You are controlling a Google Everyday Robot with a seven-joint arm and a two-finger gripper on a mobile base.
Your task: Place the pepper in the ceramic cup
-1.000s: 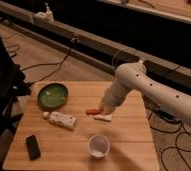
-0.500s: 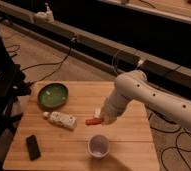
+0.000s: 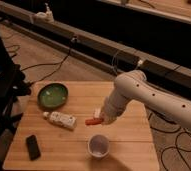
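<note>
Found claw (image 3: 99,116) holding pepper (image 3: 92,121), long axis level, pointing left; noted ceramic cup (image 3: 98,145) near, camera-ward of it

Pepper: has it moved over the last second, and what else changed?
The gripper, its jaws shut on the pepper, carried it nearer the camera, toward the ceramic cup, not yet over it. The cup, green bowl, pale block and black object stayed put.

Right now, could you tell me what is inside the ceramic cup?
Only its pale inside shows in the ceramic cup; nothing covers it. The gripper holds the pepper just behind it.
</note>
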